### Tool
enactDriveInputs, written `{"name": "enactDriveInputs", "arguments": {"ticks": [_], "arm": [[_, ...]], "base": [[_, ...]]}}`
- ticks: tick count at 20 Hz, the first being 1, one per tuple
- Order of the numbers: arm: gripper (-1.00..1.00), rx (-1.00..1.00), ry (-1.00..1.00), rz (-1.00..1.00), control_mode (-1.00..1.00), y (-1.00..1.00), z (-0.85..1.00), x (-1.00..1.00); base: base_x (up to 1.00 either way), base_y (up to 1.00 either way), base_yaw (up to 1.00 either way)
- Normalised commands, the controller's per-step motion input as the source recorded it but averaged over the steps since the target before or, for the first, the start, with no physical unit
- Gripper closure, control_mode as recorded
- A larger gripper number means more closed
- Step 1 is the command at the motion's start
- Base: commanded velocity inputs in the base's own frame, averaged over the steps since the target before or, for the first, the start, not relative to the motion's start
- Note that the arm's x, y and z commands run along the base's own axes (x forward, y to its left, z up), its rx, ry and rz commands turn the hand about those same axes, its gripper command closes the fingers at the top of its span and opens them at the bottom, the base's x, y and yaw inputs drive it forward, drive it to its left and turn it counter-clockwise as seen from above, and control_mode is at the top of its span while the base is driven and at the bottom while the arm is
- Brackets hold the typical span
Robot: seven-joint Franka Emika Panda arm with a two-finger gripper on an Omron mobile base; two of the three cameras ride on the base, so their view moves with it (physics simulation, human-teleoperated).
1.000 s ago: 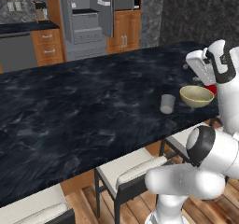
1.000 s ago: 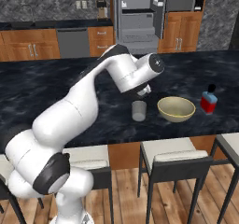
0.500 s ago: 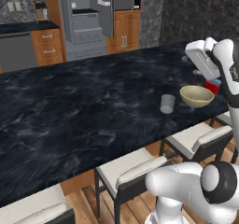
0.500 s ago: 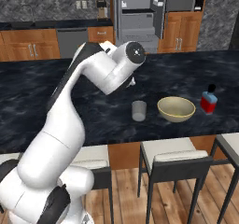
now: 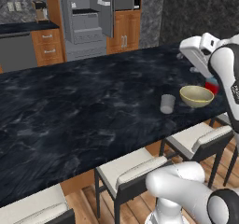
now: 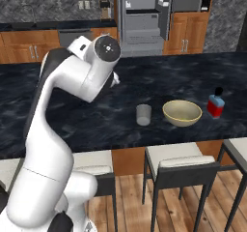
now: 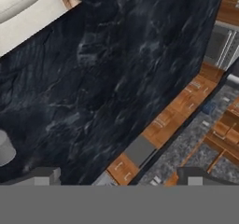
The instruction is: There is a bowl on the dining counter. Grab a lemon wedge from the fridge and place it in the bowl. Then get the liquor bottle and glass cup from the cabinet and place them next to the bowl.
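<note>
On the black dining counter [image 6: 72,115] the olive-yellow bowl [image 6: 182,113] [image 5: 196,96] stands between the glass cup [image 6: 143,114] [image 5: 167,103] and the red liquor bottle [image 6: 215,105] [image 5: 212,86]. My arm partly hides the bottle in the left base view. No lemon wedge can be made out. In the hand view my gripper [image 7: 119,178] is open with nothing between its fingertips [image 7: 44,175], looking down on the dark top with the cup [image 7: 4,148] at the lower left. The grey fridge [image 6: 144,13] [image 5: 88,13] stands open at the back.
White-seated stools [image 6: 181,161] [image 5: 196,139] line the near edge of the counter. Brown wooden cabinets [image 6: 188,33] and a grey dishwasher panel [image 5: 16,52] run along the back wall. My arm's big white links [image 6: 87,76] rise left of the cup.
My arm has swung up and away from the bowl and bottle, its bulk turning left in the right base view. Bowl, cup and bottle have stayed put.
</note>
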Motion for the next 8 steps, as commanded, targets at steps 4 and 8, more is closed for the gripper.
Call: {"name": "enactDriveInputs", "arguments": {"ticks": [4, 8], "arm": [[-1.00, -0.07, -0.08, 0.00, -1.00, 0.40, 0.10, -0.59], [-1.00, -0.06, -0.10, 0.00, -1.00, 0.33, 0.03, -0.71]], "base": [[0.00, 0.00, 0.00], [0.00, 0.00, 0.00]]}}
